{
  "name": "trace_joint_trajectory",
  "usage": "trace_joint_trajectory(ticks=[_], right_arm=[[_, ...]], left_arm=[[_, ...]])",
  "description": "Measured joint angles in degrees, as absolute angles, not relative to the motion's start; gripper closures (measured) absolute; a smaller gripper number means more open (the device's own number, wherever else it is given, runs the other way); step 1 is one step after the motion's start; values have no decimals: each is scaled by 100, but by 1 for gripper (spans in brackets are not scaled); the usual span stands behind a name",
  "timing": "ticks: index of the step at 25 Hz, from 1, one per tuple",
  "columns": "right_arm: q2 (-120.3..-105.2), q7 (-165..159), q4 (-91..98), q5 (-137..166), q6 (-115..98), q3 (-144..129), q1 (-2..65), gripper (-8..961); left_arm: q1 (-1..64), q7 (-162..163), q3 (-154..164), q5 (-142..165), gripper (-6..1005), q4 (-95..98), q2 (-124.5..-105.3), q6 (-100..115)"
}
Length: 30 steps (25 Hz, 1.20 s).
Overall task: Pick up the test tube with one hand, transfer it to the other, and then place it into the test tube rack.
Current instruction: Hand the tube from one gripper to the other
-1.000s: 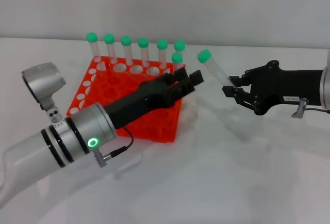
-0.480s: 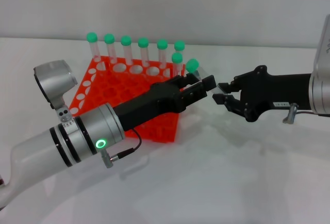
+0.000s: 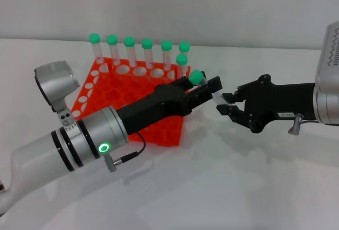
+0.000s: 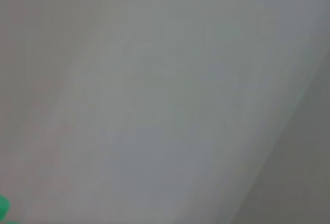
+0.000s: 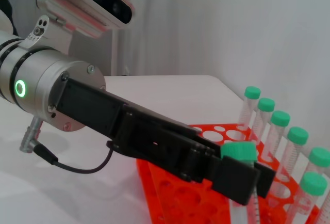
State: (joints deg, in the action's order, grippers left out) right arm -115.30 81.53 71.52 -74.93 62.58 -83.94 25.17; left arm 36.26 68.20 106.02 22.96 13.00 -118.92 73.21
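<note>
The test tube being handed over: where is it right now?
In the head view the test tube spans the gap between the left gripper at its green cap end and the right gripper, just right of the test tube rack.

The tube [image 3: 204,84] shows only its green cap and a short clear stretch; the left and right claws hide the rest. The left wrist view is blurred grey, with a green sliver [image 4: 3,207] cut off at its edge.

A white worktop [image 3: 222,187] fills the foreground. Behind it rises a plain pale wall [image 3: 212,7]. The two meet along a straight edge.
</note>
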Motion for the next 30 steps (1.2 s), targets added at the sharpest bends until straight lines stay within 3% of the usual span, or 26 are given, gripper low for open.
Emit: trace_joint_trajectory(ticks=[8, 11, 16, 30], right_arm=[[-11540, 8157, 7190, -7492, 6230, -8400, 2528, 766], [-11540, 8157, 7190, -7492, 6224, -8422, 2533, 766], [-11540, 8166, 7203, -7495, 6163, -8499, 2544, 766], [-11519, 7990, 7024, -7419, 5925, -8433, 2607, 692]], left_arm=[[3609, 6805, 10578, 2301, 481, 1282, -11891, 7324], [3610, 6807, 10570, 2304, 684, 1270, -11891, 7324], [3612, 6808, 10565, 2300, 741, 1269, -11885, 7241], [3603, 6632, 10560, 2265, 787, 1302, -11859, 7191]])
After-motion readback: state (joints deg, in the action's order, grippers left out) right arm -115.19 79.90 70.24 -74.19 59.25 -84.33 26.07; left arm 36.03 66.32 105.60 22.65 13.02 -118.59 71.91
